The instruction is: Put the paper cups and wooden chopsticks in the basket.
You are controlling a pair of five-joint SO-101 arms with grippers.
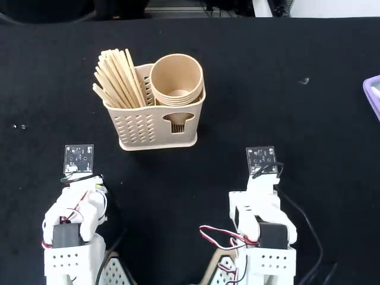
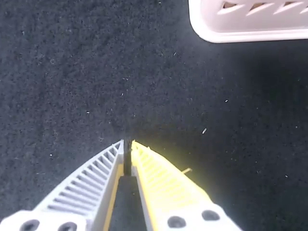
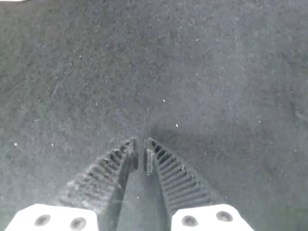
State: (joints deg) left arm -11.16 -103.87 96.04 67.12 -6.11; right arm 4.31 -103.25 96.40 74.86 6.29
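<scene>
A beige slotted basket (image 1: 155,124) stands on the black table at centre left. A bundle of wooden chopsticks (image 1: 117,78) leans in its left compartment. A stack of brown paper cups (image 1: 176,80) sits in its right compartment. Both arms are folded back at the near edge. My left gripper (image 2: 127,144) is shut and holds nothing, low over bare cloth, with a corner of the basket (image 2: 250,24) ahead of it. My right gripper (image 3: 140,144) is shut and holds nothing, over bare cloth. From above, the left arm (image 1: 77,205) and right arm (image 1: 261,202) sit well short of the basket.
A purple object (image 1: 373,94) pokes in at the table's right edge. A small speck (image 1: 304,81) lies on the cloth right of the basket. Open black cloth surrounds the basket and lies in front of both arms.
</scene>
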